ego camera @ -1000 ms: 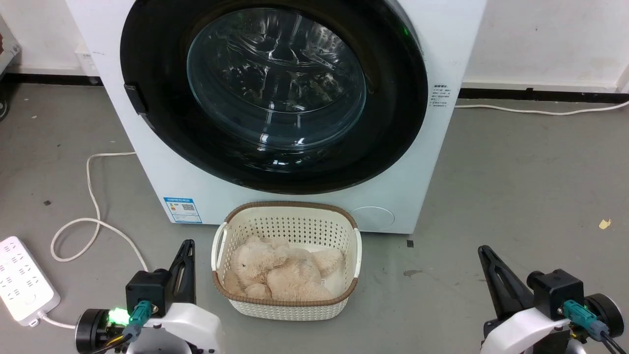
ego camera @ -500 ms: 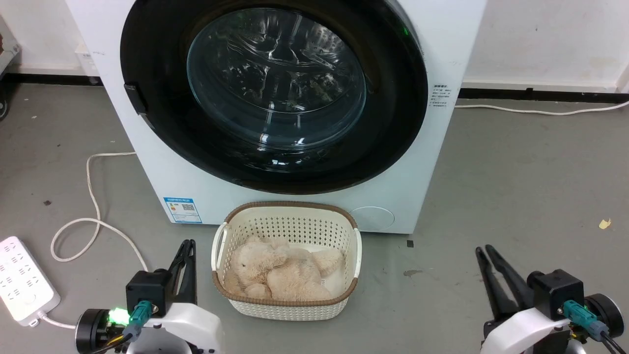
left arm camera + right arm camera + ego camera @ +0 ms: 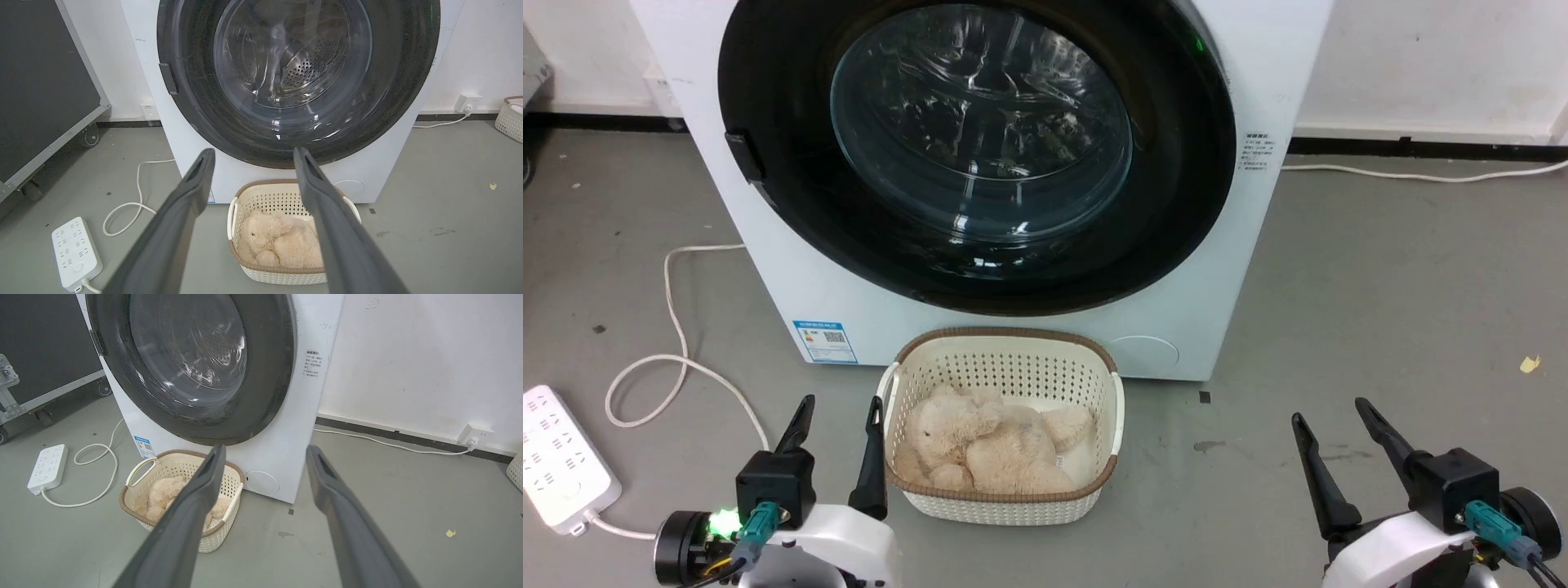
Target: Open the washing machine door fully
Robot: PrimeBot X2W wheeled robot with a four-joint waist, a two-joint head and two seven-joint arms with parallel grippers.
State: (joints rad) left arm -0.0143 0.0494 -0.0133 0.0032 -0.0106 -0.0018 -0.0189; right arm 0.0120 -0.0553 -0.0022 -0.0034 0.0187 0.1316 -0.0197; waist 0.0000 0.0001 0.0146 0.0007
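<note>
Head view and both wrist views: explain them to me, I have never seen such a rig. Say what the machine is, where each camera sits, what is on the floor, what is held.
This is a wheeled robot with two arms, facing a white washer. The head view looks down from its head: the left hand shows lower left, the right hand lower right. Each hand is two long dark fingers. Each wrist view looks along one hand's own fingers, the two dark bars rising from the bottom. Both hands are open and hold nothing. The round black door is shut; neither hand touches it. On the floor before the washer stands a basket with a plush toy in it; a power strip lies to the robot's left.
</note>
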